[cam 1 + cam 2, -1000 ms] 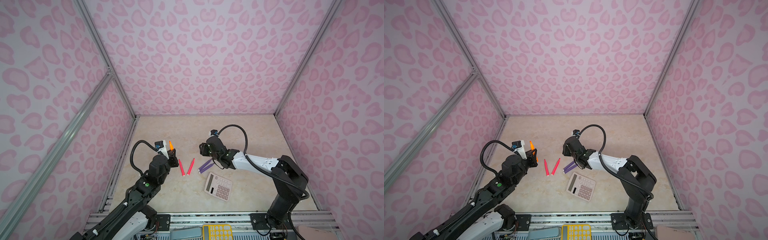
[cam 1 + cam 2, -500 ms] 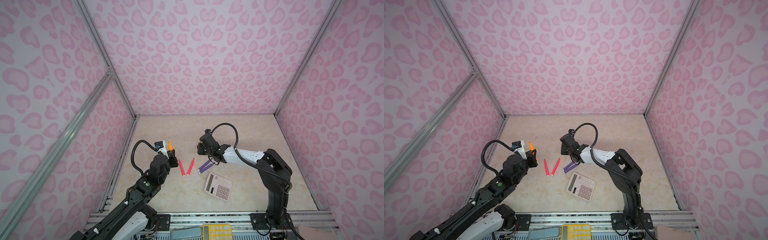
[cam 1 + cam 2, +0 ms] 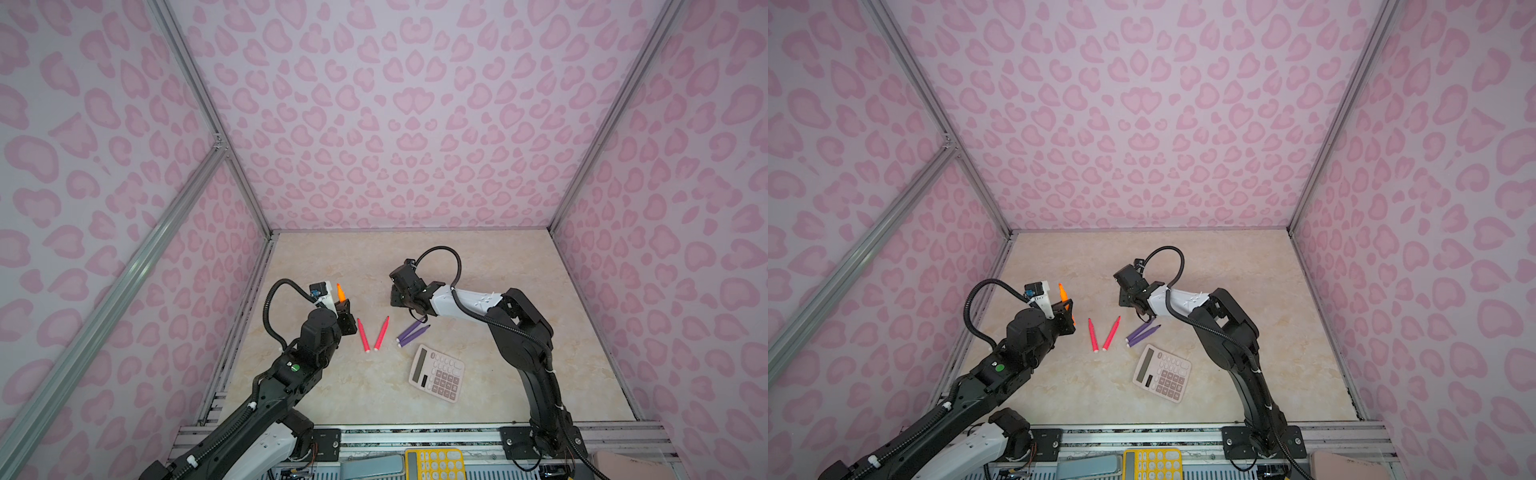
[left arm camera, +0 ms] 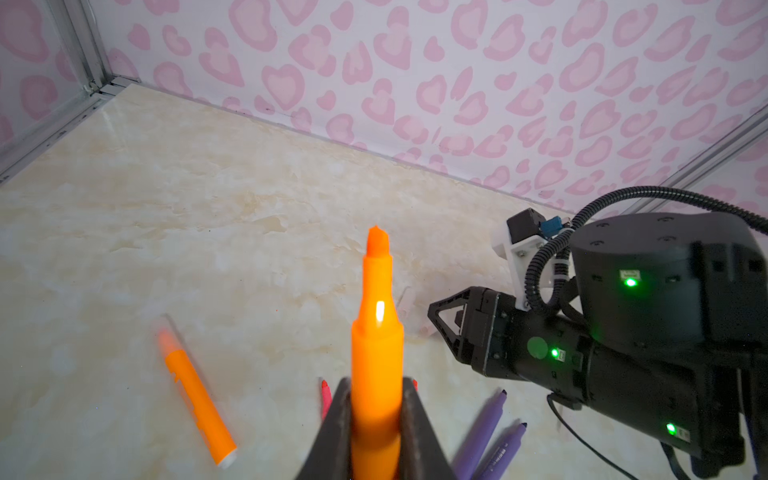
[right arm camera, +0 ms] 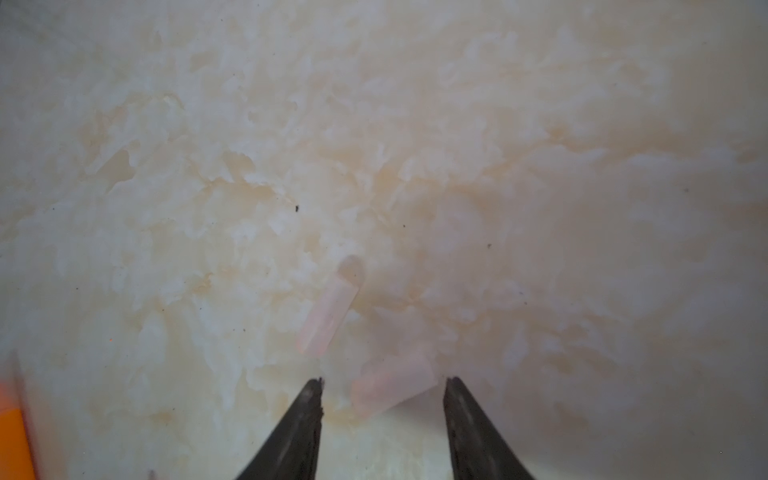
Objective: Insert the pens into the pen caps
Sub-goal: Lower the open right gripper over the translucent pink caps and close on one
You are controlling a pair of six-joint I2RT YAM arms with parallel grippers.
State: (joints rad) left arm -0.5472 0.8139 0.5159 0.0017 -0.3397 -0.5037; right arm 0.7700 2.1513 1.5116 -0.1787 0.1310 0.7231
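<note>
While left fingers (image 4: 337, 428) clamp an orange pen (image 4: 376, 332), right fingers (image 5: 305, 411) — parted — straddle a clear cap (image 5: 392, 388).

Both top views give me soft, even, fairly bright light, with only faint shadows on the floor (image 3: 498, 270). The wide lens bows the frame posts (image 3: 219, 143) toward the edges. In my left wrist view the held pen (image 4: 376, 332) carries a small white glare spot, and the loose orange pen (image 4: 195, 399) is smeared. The right wrist view is hazy: the caps (image 5: 328, 307) look soft, and the picture goes greyer toward its edges.
</note>
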